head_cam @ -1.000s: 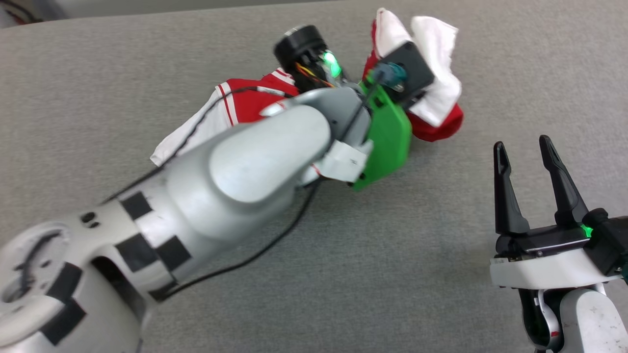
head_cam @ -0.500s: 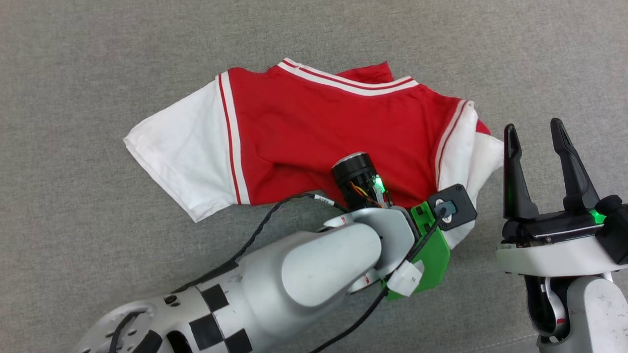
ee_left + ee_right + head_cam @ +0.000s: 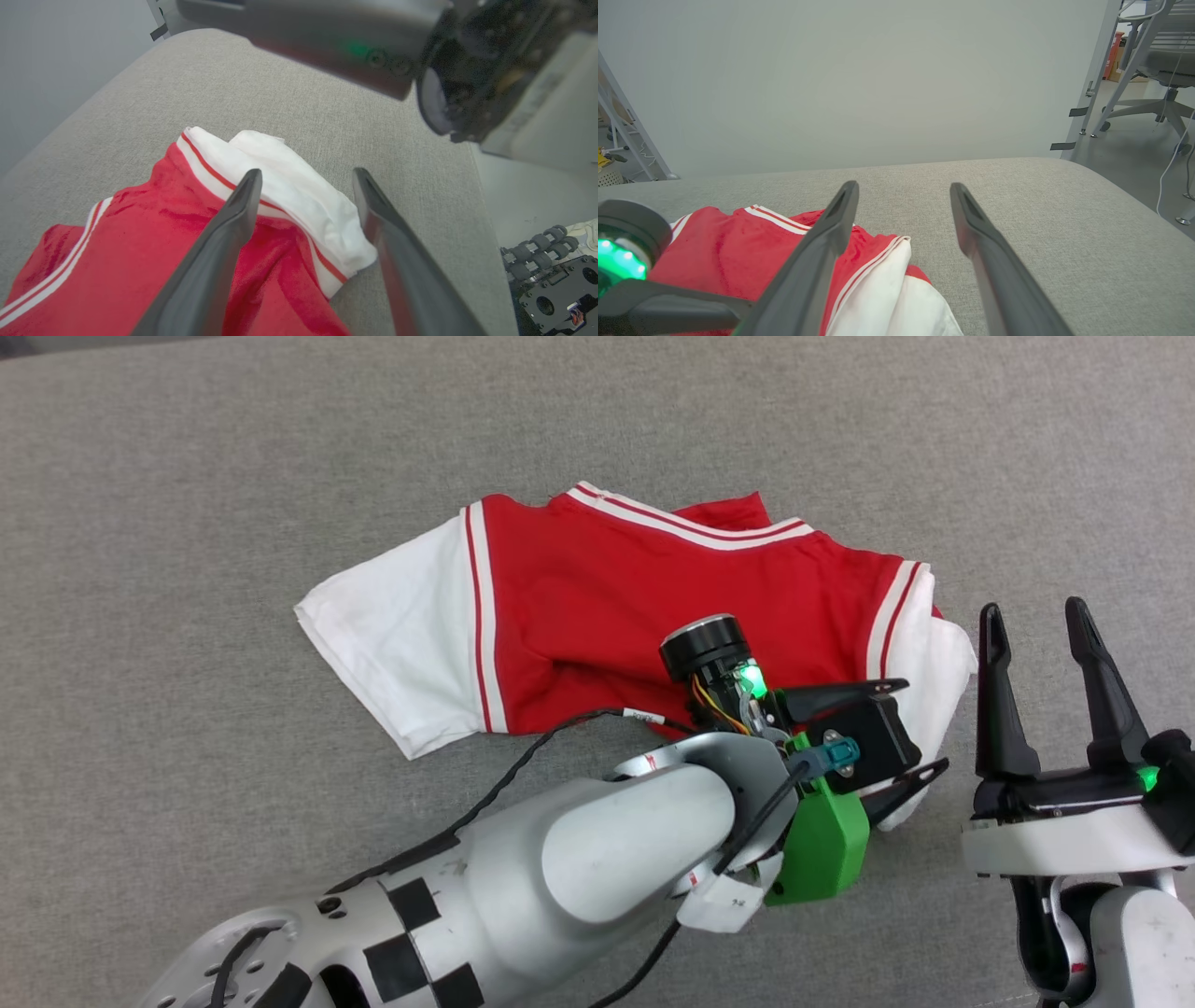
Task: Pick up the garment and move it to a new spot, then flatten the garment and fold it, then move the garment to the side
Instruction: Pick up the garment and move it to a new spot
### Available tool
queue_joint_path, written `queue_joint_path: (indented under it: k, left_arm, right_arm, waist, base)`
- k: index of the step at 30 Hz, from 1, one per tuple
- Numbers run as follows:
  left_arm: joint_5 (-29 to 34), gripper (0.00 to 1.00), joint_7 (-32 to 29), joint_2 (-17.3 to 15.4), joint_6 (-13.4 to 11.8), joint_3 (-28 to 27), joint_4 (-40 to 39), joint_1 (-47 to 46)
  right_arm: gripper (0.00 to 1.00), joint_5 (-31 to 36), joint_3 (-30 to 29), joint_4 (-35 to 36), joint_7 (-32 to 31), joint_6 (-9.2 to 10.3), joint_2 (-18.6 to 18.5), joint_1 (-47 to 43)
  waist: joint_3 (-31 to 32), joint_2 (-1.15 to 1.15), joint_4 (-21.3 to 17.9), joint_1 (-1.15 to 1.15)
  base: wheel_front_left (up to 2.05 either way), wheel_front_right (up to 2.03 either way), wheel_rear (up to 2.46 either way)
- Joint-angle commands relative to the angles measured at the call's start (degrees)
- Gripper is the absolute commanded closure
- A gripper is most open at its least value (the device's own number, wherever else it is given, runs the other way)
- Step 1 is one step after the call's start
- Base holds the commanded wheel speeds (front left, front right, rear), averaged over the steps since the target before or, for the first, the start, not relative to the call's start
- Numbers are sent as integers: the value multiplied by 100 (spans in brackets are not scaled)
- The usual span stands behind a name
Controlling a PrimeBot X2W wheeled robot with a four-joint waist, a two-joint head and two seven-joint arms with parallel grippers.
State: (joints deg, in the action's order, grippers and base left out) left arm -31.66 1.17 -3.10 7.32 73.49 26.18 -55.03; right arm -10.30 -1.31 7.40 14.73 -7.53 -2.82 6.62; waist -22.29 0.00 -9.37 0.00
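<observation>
On grey surface: garment, left claw parted over sleeve.

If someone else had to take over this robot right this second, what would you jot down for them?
Left claw: open, holding nothing, its fingers either side of the bunched white sleeve at the robot's right end of the red jersey T-shirt.
Right claw: open, empty, just beside that sleeve.
Shirt: lying on the grey padded surface, plain red face up, not yet flat.
Done: shirt seems set down at its spot.
Left: flatten, fold, move aside.
</observation>
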Motion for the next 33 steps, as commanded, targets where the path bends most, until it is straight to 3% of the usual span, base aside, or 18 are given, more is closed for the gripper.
queue_joint_path:
  k: [1,3,10,21,27,33]
  left_arm:
    - [-98,0,270,21,7,-45,39,-104]
    - [-188,0,585,22,-102,-139,82,-78]
    - [-119,0,1315,-57,-888,-669,347,106]
    - [577,0,1381,-949,-1975,-2457,-993,1296]
    - [990,0,1382,-1294,-2358,-3466,-1559,2260]
    - [1268,0,1382,-1442,-2472,-4362,-1900,3302]
  right_arm:
    - [0,28,-18,-40,27,4,-6,-130]
    - [0,57,-33,-73,27,4,-6,-228]
    - [0,142,-99,-167,27,4,-6,-570]
    - [0,192,-144,-228,27,4,-6,-882]
    - [0,195,-151,-288,27,4,-6,-979]
    - [0,213,-115,-362,27,4,-6,-1079]
  waist:
    - [487,0,366,0]
    - [658,0,469,0]
    - [1165,0,838,0]
    - [1513,0,1216,0]
    - [1658,0,1303,0]
    - [1767,0,1340,0]
  base:
    - [0,0,0]
    - [0,0,0]
    - [0,0,0]
    - [0,0,0]
    - [0,0,0]
    - [0,0,0]
